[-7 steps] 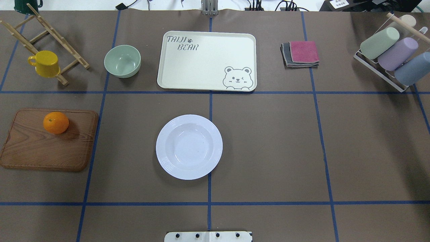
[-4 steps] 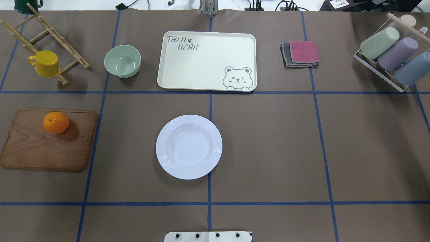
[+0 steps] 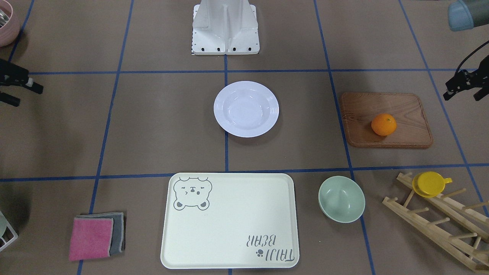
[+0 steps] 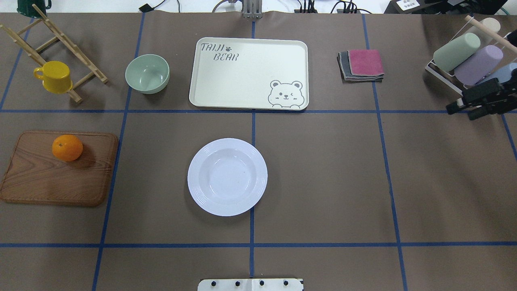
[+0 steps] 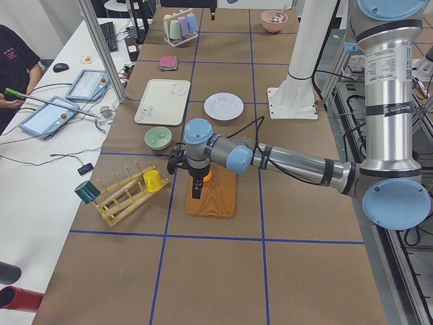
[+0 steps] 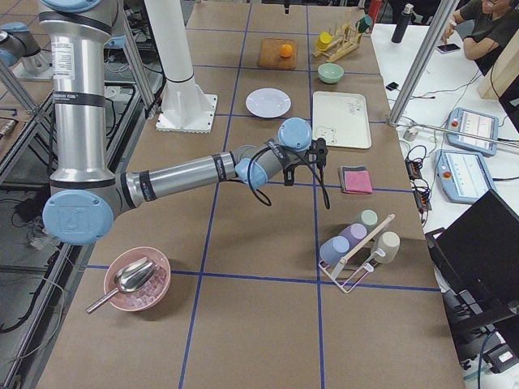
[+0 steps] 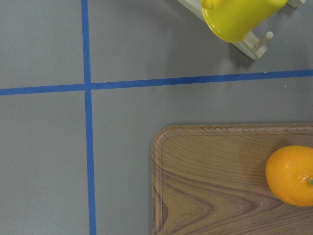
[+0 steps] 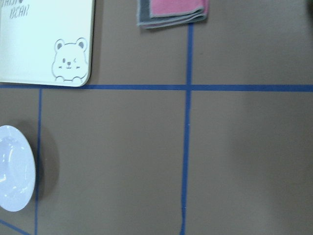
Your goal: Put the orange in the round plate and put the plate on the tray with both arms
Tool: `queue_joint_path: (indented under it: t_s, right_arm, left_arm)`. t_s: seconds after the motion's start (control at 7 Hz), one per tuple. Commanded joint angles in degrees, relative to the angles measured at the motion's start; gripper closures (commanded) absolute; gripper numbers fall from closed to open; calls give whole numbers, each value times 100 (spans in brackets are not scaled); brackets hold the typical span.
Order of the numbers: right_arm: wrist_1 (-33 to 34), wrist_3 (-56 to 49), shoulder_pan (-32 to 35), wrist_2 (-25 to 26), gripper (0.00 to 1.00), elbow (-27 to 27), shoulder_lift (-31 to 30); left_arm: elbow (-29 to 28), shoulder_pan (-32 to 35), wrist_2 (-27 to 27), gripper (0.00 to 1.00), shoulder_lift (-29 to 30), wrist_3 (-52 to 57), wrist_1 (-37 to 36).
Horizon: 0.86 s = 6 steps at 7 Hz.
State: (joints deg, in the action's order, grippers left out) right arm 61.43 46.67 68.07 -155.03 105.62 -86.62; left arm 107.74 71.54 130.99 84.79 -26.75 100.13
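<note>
The orange (image 4: 67, 147) rests on a brown wooden board, and it also shows at the right edge of the left wrist view as the orange (image 7: 291, 175). At the table's middle sits the empty white round plate (image 4: 227, 176). The cream bear tray (image 4: 248, 72) lies beyond it, also empty. My left gripper (image 3: 461, 97) hovers open off the board's outer corner, apart from the orange. Far to the right of the plate, near the cup rack, my right gripper (image 4: 460, 113) hangs open and holds nothing.
The wooden board (image 4: 56, 178) is at the left. A pale green bowl (image 4: 147, 73) stands left of the tray. A yellow cup (image 4: 53, 76) hangs on a wooden rack. Folded cloths (image 4: 361, 64) and a rack of pastel cups (image 4: 468, 64) are at the right.
My right gripper has come into the overhead view at its right edge, in front of the cup rack. The orange, plate and tray have not moved.
</note>
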Motion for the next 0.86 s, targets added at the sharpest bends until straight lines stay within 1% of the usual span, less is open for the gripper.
queue_joint_path:
  t_s: [0.0, 0.14, 0.29, 0.43, 0.57, 0.71]
  right_arm:
    - [-542, 1646, -1037, 303, 0, -59, 827]
    - [-1302, 2375, -1415, 698, 3, -86, 935]
    - [-2136, 3304, -1976, 1746, 2, -147, 1084]
    - [-2910, 4366, -2686, 2853, 2, -261, 1286]
    - [-3344, 4725, -3120, 3447, 2, -392, 1427]
    - [-3392, 4729, -3185, 3496, 2, -437, 1446]
  left_arm:
    - [10, -648, -178, 1, 361, -950, 59]
    - [2, -798, -249, 1, 389, -1181, 181]
    - [-7, -939, -250, 2, 407, -1427, 322]
    - [-68, -1106, -267, 2, 537, -1812, 480]
    - [-112, -1394, -589, 2, 643, -2112, 516]
    - [-243, -1484, -688, 2, 688, -2132, 612]
